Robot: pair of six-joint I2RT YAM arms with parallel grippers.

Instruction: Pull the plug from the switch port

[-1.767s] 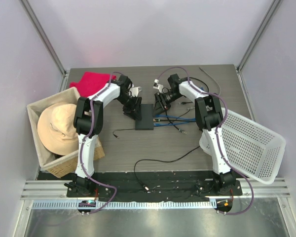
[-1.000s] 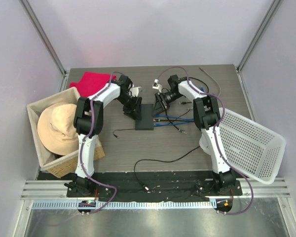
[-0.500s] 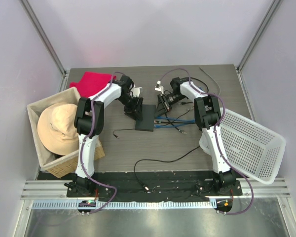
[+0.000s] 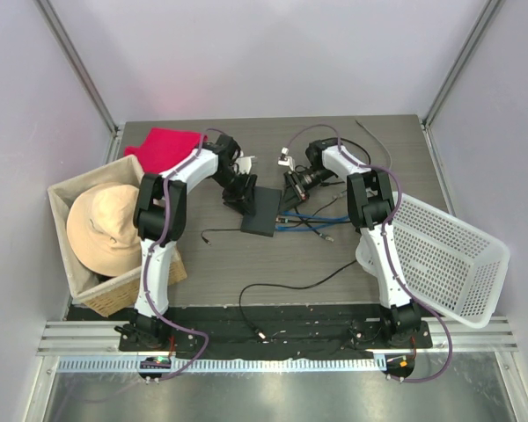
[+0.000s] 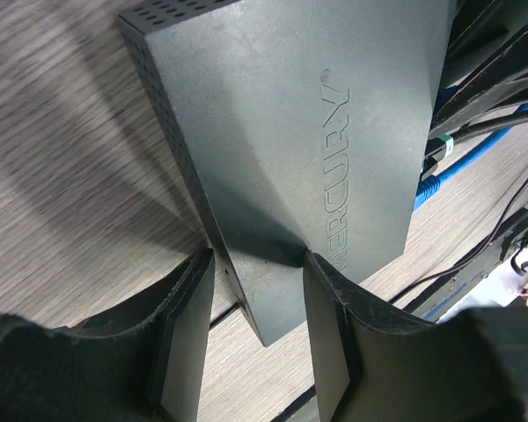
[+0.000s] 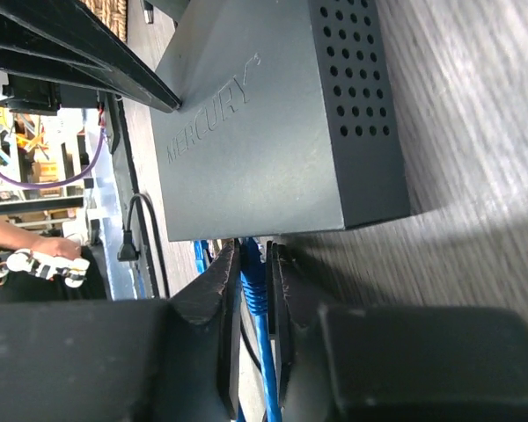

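One word, MERCURY, is embossed on the top of the switch [image 5: 317,132], which lies flat near the middle of the table [image 4: 211,264]. The left gripper [image 5: 257,260] is part open at one corner of it. At the socket edge the right gripper [image 6: 253,257] is pinched tight on the plug [image 6: 251,268] of a blue cable [image 6: 264,360]. Whether the plug sits in the port I cannot tell. More blue cables [image 4: 315,214] run toward the right edge, where a white mesh basket [image 4: 440,255] rests. By the left edge a wicker basket [image 4: 79,178] holds a tan hat [image 4: 101,229]. A red cloth [image 4: 167,142] lies at the far left corner.
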